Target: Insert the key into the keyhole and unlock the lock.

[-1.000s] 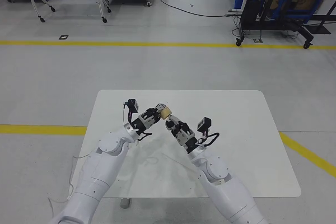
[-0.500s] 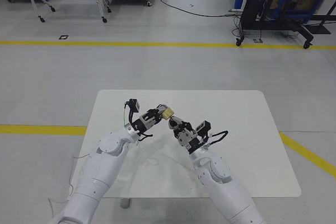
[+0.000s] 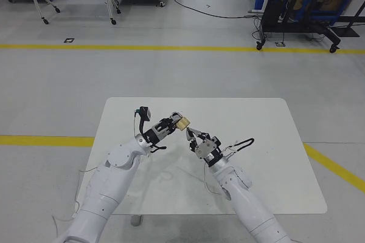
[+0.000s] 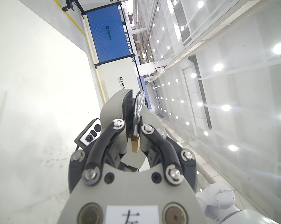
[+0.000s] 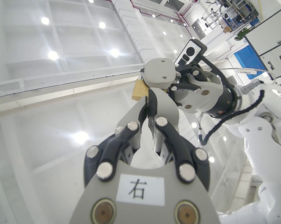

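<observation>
I'm clamping the lock [image 5: 139,90] by its shackle in my left gripper [image 4: 136,108], holding it above the table with its brass body facing my right gripper [image 5: 149,99], which is pinching shut on the key hidden between its pads, tips right at the lock.

Tabletop [image 3: 261,121]: white, rounded corners, one patch of dark specks.
Floor [image 3: 170,73]: pale grey, glossy.
Yellow line [image 3: 170,47]: taped straight across the floor beyond my tabletop.
Second yellow stripe [image 3: 36,140]: runs out from the tabletop at my left.
Slanted yellow stripe [image 3: 344,176]: on the floor at my right.
Dark wheeled frame [image 3: 298,27]: far right, with a black cable [image 3: 219,16] lying on the floor near it.
Castored stand legs [image 3: 112,12]: far left.
Blue panel [image 4: 107,40]: upright, past the tabletop's edge.
Ceiling [image 4: 247,117]: white grid above me, with many round lamps [image 4: 218,67], all lit.
</observation>
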`<move>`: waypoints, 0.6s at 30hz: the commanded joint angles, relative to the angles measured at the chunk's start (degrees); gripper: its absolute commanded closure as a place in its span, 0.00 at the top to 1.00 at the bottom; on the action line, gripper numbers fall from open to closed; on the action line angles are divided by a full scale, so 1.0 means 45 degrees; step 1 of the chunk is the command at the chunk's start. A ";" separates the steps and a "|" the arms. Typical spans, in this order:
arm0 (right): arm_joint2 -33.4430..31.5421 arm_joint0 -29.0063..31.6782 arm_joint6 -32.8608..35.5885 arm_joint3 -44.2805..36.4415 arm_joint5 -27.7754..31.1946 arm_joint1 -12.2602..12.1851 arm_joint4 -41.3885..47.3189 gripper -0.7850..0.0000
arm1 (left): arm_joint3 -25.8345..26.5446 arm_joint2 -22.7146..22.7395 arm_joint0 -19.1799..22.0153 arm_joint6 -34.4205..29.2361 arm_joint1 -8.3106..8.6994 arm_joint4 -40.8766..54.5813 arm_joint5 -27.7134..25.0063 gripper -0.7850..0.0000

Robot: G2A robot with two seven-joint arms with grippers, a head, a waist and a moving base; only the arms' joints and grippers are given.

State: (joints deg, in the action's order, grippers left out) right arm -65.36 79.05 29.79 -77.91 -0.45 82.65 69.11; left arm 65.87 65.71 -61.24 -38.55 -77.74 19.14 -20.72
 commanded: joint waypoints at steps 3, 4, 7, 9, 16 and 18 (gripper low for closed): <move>-0.0024 -0.0017 0.0061 0.0038 0.0065 -0.0005 -0.0183 0.00 | 0.0051 0.0014 -0.0038 -0.0006 0.0009 0.0004 -0.0109 0.00; -0.0032 -0.0012 0.0040 0.0023 0.0114 -0.0011 -0.0308 0.00 | 0.0052 0.0014 -0.0039 -0.0008 0.0011 0.0005 -0.0110 0.00; -0.0090 0.0025 0.0179 -0.0091 0.0257 -0.0037 -0.0623 0.20 | 0.0053 0.0018 -0.0049 0.0015 0.0012 0.0061 -0.0086 0.00; -0.0142 0.0001 -0.0269 -0.0165 0.1045 -0.0120 -0.2310 0.54 | 0.0046 0.0024 -0.0044 0.0043 0.0015 0.0063 -0.0028 0.00; -0.0373 0.0575 -0.1486 -0.1268 0.2858 -0.0266 -0.5338 1.00 | 0.0029 -0.0007 -0.0025 0.0305 0.0018 -0.0113 0.0242 0.00; -0.0807 0.0793 -0.1750 -0.1630 0.3199 -0.0360 -0.5974 1.00 | 0.0030 -0.0019 -0.0028 0.0370 0.0021 -0.0193 0.0297 0.00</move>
State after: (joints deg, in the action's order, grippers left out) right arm -67.88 82.16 22.55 -84.49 13.14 81.25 43.88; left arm 66.01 65.66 -61.35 -37.02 -77.65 18.48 -19.51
